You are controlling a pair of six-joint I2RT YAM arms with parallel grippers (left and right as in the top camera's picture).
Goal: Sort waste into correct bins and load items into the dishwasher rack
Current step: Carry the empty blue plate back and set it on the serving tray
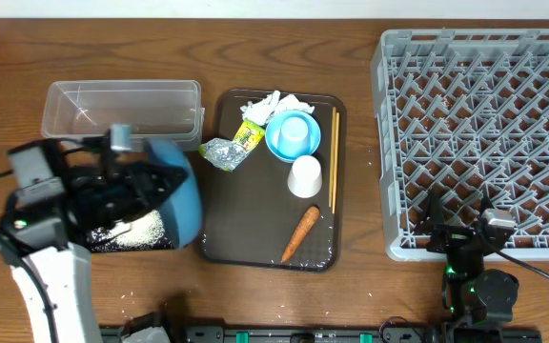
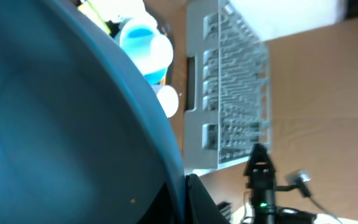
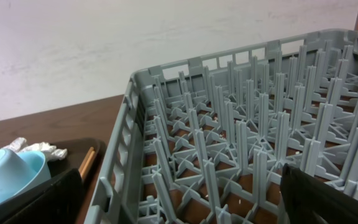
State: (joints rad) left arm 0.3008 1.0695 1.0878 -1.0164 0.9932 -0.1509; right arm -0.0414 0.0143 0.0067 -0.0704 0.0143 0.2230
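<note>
My left gripper (image 1: 155, 181) is shut on the rim of the dark blue bowl (image 1: 181, 195), which is tipped on its side over the black tray bin (image 1: 112, 246). White rice (image 1: 139, 229) lies heaped in that tray. The bowl (image 2: 61, 124) fills about the left half of the left wrist view. The clear tub (image 1: 122, 107) stands behind. On the brown serving tray (image 1: 246, 219) lie tissue (image 1: 270, 105), wrapper (image 1: 248, 135), foil (image 1: 222, 152), light blue cup (image 1: 292, 135), white cup (image 1: 305, 176), chopsticks (image 1: 333, 157) and carrot (image 1: 299, 233). My right gripper (image 1: 460, 217) stands open at the front edge of the dishwasher rack (image 1: 381, 143), holding nothing.
A few rice grains are scattered on the wooden table in front of the black tray. The rack (image 3: 129, 112) rises right before the right gripper's fingers. The serving tray lies between the bins and the rack.
</note>
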